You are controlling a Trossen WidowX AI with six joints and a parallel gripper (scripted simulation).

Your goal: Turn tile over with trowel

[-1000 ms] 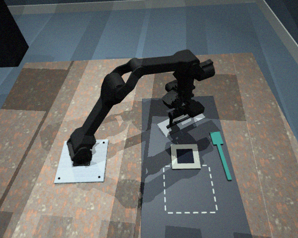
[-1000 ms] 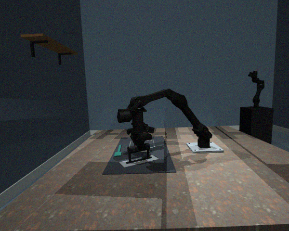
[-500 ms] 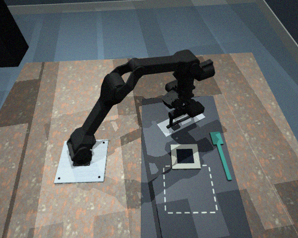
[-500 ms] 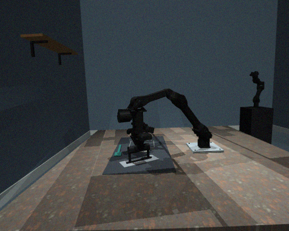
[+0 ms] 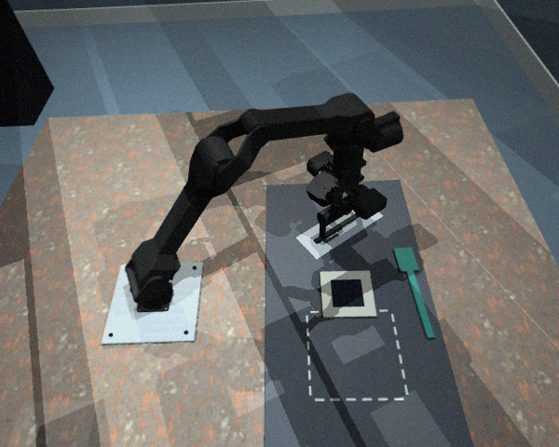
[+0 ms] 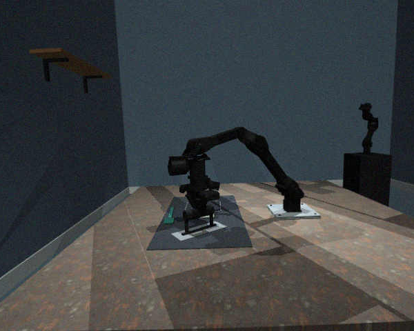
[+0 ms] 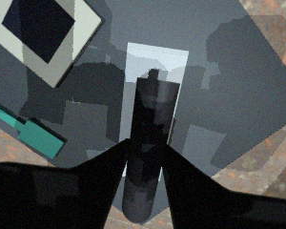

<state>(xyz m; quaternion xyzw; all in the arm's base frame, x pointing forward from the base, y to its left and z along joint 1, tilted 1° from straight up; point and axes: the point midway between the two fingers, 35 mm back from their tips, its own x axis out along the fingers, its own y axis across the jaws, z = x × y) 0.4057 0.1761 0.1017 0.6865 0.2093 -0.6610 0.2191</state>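
The trowel (image 5: pixel 312 247) (image 6: pixel 179 235) (image 7: pixel 155 54) has a flat pale blade and a raised black handle, and its blade lies on the dark mat (image 5: pixel 282 202) (image 6: pixel 221 243). My gripper (image 5: pixel 346 202) (image 6: pixel 199 210) (image 7: pixel 146 145) points down and is shut on the trowel's handle, with a finger on each side. The cream tile (image 5: pixel 347 292) (image 7: pixel 38 29) lies flat, its dark square mark facing up. It lies mostly outside the dashed outline (image 5: pixel 351 399), its near edge slightly over the outline's far side. Its underside is hidden.
A green spatula-like tool (image 5: pixel 405 260) (image 6: pixel 169 221) (image 7: pixel 43 138) lies along the mat's edge, beside the tile. The arm's pale base plate (image 5: pixel 185 303) (image 6: pixel 308 214) is on the speckled table (image 5: pixel 231 409). A wall shelf (image 6: pixel 72 63) is high up in the exterior view.
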